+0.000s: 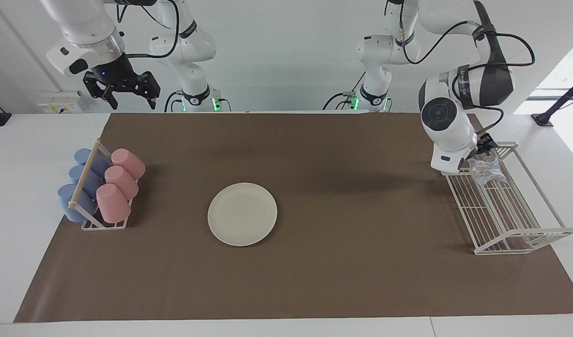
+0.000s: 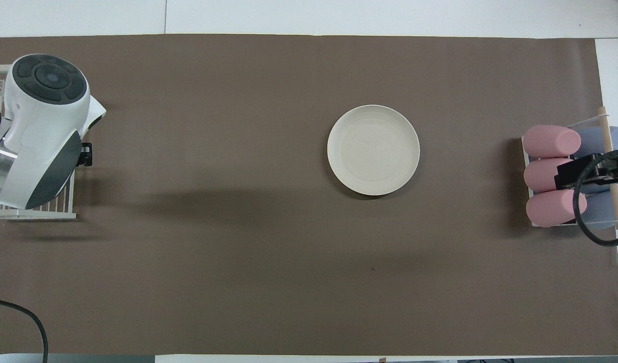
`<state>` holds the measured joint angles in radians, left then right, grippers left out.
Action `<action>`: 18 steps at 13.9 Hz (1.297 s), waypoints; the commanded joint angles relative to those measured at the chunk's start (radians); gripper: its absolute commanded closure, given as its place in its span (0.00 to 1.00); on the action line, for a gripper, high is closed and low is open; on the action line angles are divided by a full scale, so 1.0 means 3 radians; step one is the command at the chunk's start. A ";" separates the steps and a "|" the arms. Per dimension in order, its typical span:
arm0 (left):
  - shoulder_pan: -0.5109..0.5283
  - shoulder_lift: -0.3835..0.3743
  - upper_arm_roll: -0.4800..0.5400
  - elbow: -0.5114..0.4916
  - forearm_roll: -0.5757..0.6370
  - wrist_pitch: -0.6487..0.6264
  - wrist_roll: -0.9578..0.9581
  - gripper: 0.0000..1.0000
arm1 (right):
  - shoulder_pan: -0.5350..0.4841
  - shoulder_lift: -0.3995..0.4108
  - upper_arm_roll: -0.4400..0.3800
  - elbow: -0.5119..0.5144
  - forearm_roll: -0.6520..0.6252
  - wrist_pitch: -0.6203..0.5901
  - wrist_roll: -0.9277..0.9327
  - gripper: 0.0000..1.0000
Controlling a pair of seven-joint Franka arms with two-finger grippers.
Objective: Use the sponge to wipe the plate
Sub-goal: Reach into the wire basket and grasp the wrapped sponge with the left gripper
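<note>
A brown mat (image 1: 314, 262) covers most of the white surface (image 1: 43, 140). At the left of the facing view, a small rack (image 1: 104, 224) holds three pink cups (image 1: 120, 180) and three blue cups (image 1: 80, 180) lying tilted. At the right, a white wire rack (image 1: 506, 210) stands on the mat's edge.
</note>
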<state>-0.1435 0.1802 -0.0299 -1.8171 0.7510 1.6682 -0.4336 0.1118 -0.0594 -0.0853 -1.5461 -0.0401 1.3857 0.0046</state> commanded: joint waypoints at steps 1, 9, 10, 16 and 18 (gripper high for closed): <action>0.0038 0.0120 -0.0013 -0.0038 0.0237 0.0115 -0.0191 0.00 | -0.0015 -0.0042 0.0008 -0.0041 -0.0040 0.0039 0.0051 0.00; 0.0120 0.0345 -0.0008 0.0141 0.0519 0.0121 -0.0165 0.22 | 0.0001 -0.0058 0.0080 -0.0057 0.0230 0.0142 0.1322 0.00; 0.0115 0.0345 -0.0008 0.0176 0.0519 0.0080 -0.0165 0.34 | 0.0001 -0.0068 0.0080 -0.0067 0.0368 0.0101 0.1567 0.00; 0.0095 0.0391 -0.0013 0.0259 0.0508 0.0049 -0.0191 1.00 | 0.0001 -0.0109 0.0080 -0.0123 0.0548 0.0090 0.2412 0.00; 0.0105 0.0391 -0.0013 0.0264 0.0503 0.0064 -0.0196 1.00 | 0.0006 -0.0109 0.0085 -0.0123 0.0614 0.0085 0.2596 0.00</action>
<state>-0.1120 0.2798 -0.0332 -1.7610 0.8901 1.6964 -0.4812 0.1135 -0.0674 -0.0616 -1.5536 0.1101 1.4036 0.7267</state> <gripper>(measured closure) 0.960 0.000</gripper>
